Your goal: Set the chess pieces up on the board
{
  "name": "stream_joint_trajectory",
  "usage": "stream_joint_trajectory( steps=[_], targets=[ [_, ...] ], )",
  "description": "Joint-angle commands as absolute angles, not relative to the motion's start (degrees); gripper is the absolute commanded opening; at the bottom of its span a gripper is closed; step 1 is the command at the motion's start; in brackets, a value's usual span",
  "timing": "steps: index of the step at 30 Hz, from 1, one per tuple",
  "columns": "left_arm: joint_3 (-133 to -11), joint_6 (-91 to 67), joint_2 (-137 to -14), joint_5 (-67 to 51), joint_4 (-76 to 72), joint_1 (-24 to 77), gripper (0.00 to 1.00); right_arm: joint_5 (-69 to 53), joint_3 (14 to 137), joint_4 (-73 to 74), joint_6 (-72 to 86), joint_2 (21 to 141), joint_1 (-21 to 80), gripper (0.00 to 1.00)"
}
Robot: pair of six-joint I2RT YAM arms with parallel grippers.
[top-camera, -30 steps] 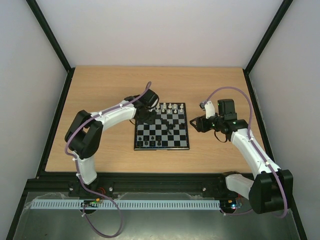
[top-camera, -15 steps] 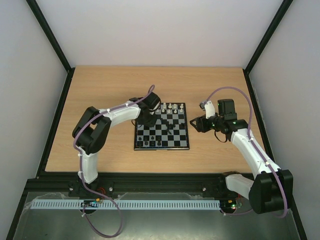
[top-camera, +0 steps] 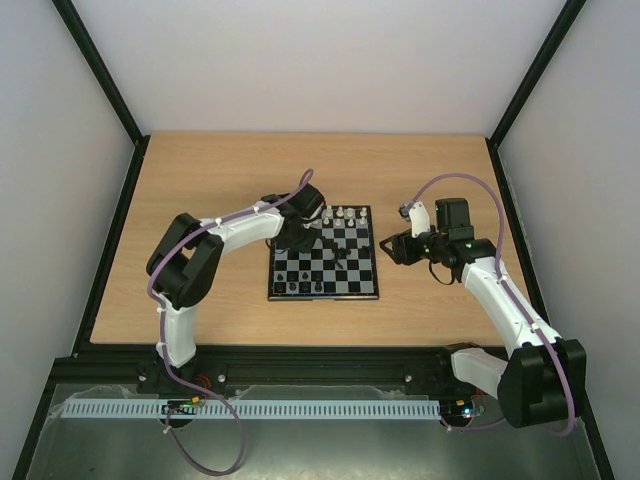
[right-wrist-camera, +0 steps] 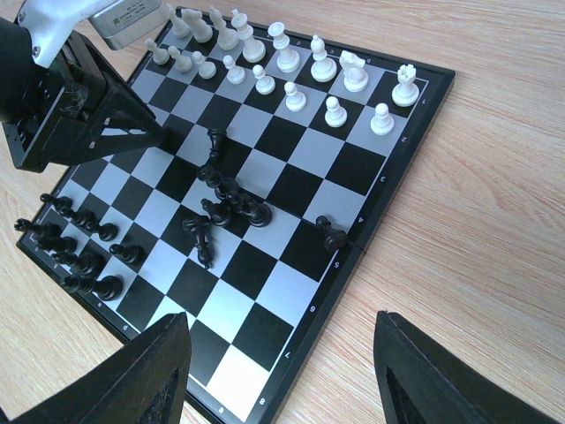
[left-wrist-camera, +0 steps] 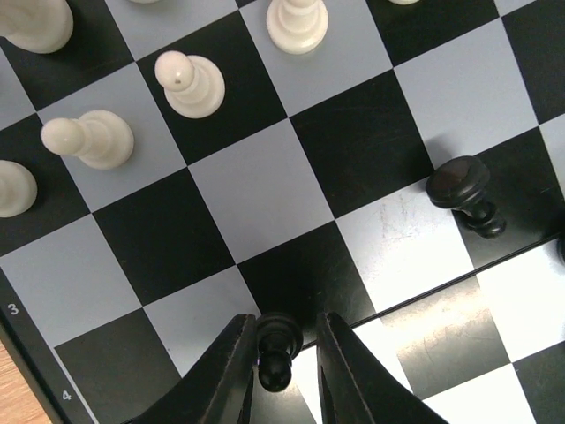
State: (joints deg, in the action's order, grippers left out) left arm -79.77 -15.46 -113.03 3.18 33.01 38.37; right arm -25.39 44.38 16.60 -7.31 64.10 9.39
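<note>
The board (top-camera: 323, 297) lies mid-table; it also shows in the left wrist view (left-wrist-camera: 265, 190) and the right wrist view (right-wrist-camera: 437, 88). White chess pieces (top-camera: 340, 213) stand along its far rows. Black pieces (top-camera: 300, 287) stand at the near left, and a heap of black ones (right-wrist-camera: 225, 199) lies in the middle. My left gripper (top-camera: 298, 238) is low over the board's left side, near its middle fold. Its jaws stand narrowly apart around a black pawn (left-wrist-camera: 278, 340); the left finger touches it and a gap shows on the right. My right gripper (right-wrist-camera: 282, 315) is wide open and empty beside the board's right edge.
A fallen black piece (left-wrist-camera: 463, 190) lies a few squares from the left gripper, and white pawns (left-wrist-camera: 190, 84) stand just beyond it. A lone black pawn (right-wrist-camera: 333, 234) stands at the board's right edge. Bare wooden table (top-camera: 200, 180) surrounds the board, inside black frame rails.
My left arm has swung its elbow in and the gripper has shifted slightly right and nearer over the board's left side. The right arm has not moved.
</note>
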Motion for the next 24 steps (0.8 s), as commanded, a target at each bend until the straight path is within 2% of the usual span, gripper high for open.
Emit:
stream_joint_trajectory(
  steps=[1,11,24],
  targets=[
    [-80.9,-14.7,-111.8,4.6,35.6,38.8,0.21,-25.8,44.0,17.5,-8.0,64.4,9.2,0.58],
    [-81.0,-14.3,-111.8,3.5,36.0,38.9,0.07,-25.8,43.9,17.8,-8.1,64.5,9.2,0.58],
    [-86.1,-4.2,-110.1,-6.0,39.7,45.4,0.06,-25.5,44.1,17.8,-8.3,64.5,9.2,0.58]
  ],
)
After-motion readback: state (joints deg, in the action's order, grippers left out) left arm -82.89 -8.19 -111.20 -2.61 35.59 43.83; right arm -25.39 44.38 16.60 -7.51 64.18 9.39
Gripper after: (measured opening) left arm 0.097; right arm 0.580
